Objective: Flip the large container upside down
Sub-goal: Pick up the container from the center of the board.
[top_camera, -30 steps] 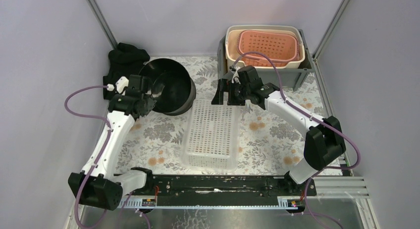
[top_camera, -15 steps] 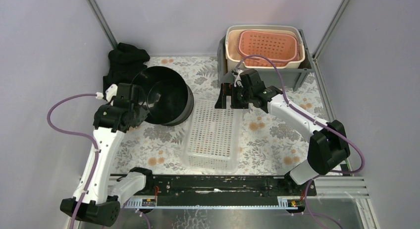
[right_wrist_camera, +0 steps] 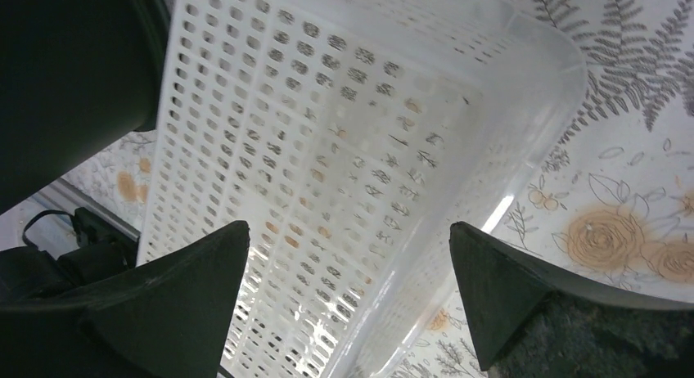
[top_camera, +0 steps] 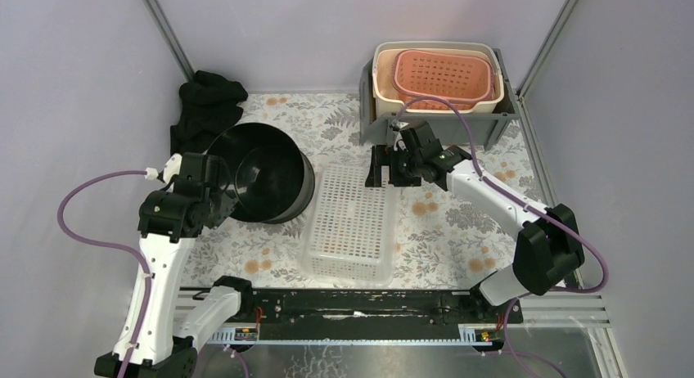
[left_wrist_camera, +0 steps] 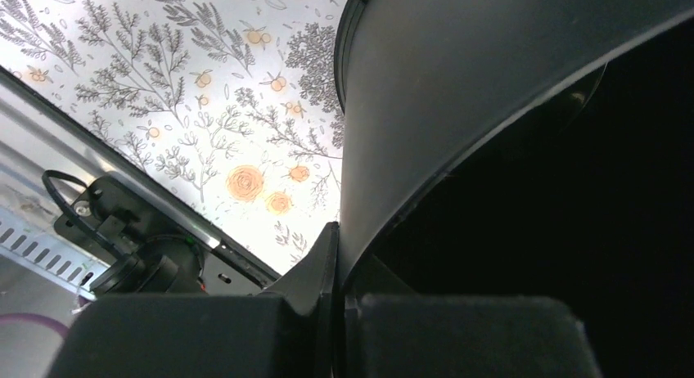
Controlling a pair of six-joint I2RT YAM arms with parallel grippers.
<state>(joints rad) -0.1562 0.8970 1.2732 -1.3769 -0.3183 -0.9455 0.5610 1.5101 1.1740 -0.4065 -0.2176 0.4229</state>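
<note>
Partway — left jaws pinch tub (top_camera: 270, 177) rim, tub tilted, not flipped yet; right jaws spread over basket (top_camera: 352, 222).

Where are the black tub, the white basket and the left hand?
black tub (top_camera: 274, 169): top view, on its inner wall.
white basket (top_camera: 348, 222): top view, on its perforated middle.
left hand (left_wrist_camera: 338, 259): left wrist view, between the fingertips pinching the black tub's rim.
</note>
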